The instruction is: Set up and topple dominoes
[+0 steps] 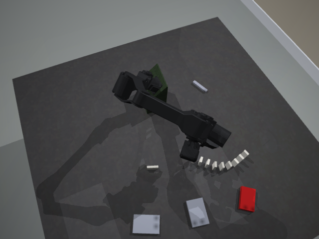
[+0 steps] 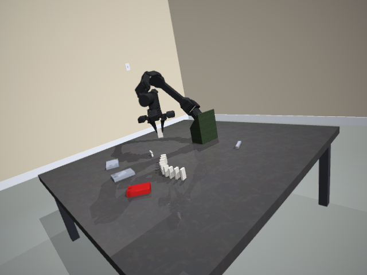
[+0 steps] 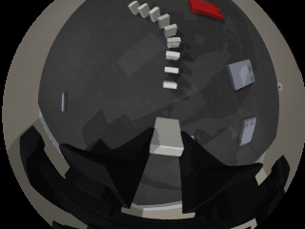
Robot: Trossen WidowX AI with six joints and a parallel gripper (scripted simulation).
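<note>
A curved row of several white dominoes [image 1: 222, 166] [image 2: 171, 172] [image 3: 172, 55] stands upright on the dark table. My gripper [image 2: 159, 130] is shut on a white domino [image 2: 160, 134] [image 3: 167, 134], held upright or nearly so, well above the table. In the wrist view, the held domino is below the near end domino [image 3: 170, 85] of the row, with a gap between them. The fingertips are hidden by the arm in the top view. Another white domino [image 1: 152, 167] [image 2: 151, 153] lies apart on its long narrow side, left of the row in the top view.
A red block [image 1: 247, 198] [image 2: 138, 189] [image 3: 206, 9] and two grey blocks [image 1: 197, 212] [image 1: 146, 224] lie on the row's outer side. A small grey bar [image 1: 200, 86] [image 2: 238, 144] [image 3: 64, 101] lies farther off. A dark green block [image 2: 207, 127] stands by the arm's base.
</note>
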